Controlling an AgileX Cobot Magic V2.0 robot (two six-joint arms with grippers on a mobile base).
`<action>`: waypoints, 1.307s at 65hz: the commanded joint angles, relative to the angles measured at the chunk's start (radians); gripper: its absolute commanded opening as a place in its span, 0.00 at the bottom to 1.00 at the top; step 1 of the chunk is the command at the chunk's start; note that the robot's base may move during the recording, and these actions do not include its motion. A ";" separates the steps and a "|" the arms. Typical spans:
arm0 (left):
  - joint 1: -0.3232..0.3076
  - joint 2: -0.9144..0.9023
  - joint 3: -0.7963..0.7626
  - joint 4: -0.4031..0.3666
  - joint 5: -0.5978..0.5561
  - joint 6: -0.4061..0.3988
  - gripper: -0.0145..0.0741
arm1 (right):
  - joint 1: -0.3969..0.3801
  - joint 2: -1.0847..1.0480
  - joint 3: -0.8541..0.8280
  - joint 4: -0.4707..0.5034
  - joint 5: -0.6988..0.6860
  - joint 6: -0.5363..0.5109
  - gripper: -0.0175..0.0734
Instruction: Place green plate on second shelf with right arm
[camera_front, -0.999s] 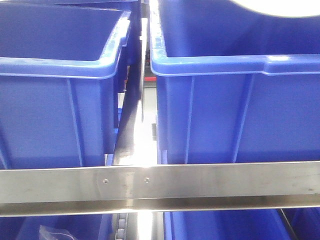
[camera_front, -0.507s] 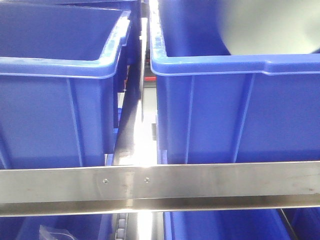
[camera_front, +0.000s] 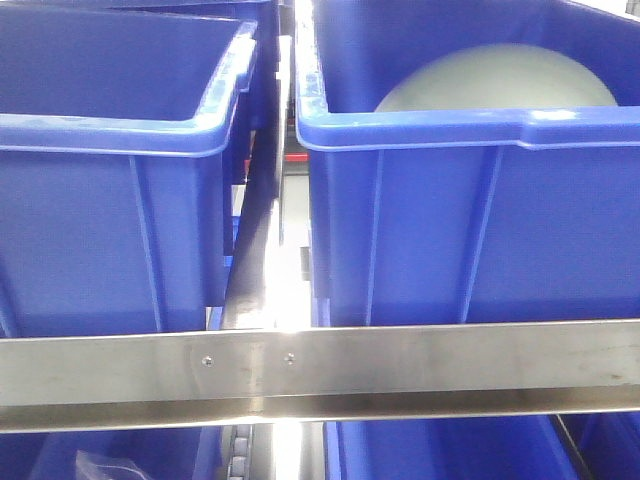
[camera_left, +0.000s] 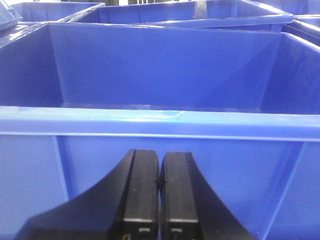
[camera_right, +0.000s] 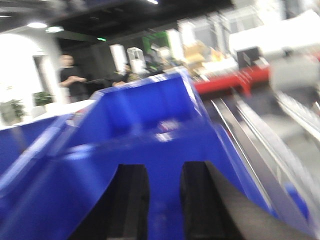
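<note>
The pale green plate (camera_front: 500, 75) stands tilted inside the right blue bin (camera_front: 470, 230) on the shelf, its curved upper part showing above the bin's front rim. No gripper touches it in the front view. In the blurred right wrist view, my right gripper (camera_right: 165, 172) is open with only blue bin wall (camera_right: 150, 130) between its fingers, and the plate does not show there. My left gripper (camera_left: 160, 156) is shut on nothing, close in front of another blue bin (camera_left: 160, 120).
A second blue bin (camera_front: 110, 200) stands left of the plate's bin with a narrow gap between them. A steel shelf rail (camera_front: 320, 375) runs across below, with more blue bins under it. Metal rails (camera_right: 260, 145) and a person (camera_right: 70, 80) show beyond the right wrist.
The plate has come down from the top right of the front view into the right bin. That bin has shifted slightly.
</note>
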 joint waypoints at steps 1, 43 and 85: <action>-0.008 -0.014 0.042 0.001 -0.086 -0.001 0.31 | -0.006 -0.132 -0.036 -0.078 -0.012 -0.007 0.54; -0.008 -0.014 0.042 0.001 -0.086 -0.001 0.31 | -0.006 -0.831 -0.036 -0.125 0.901 -0.135 0.25; -0.008 -0.014 0.042 0.001 -0.086 -0.001 0.31 | -0.027 -0.965 0.343 -0.208 0.726 -0.133 0.25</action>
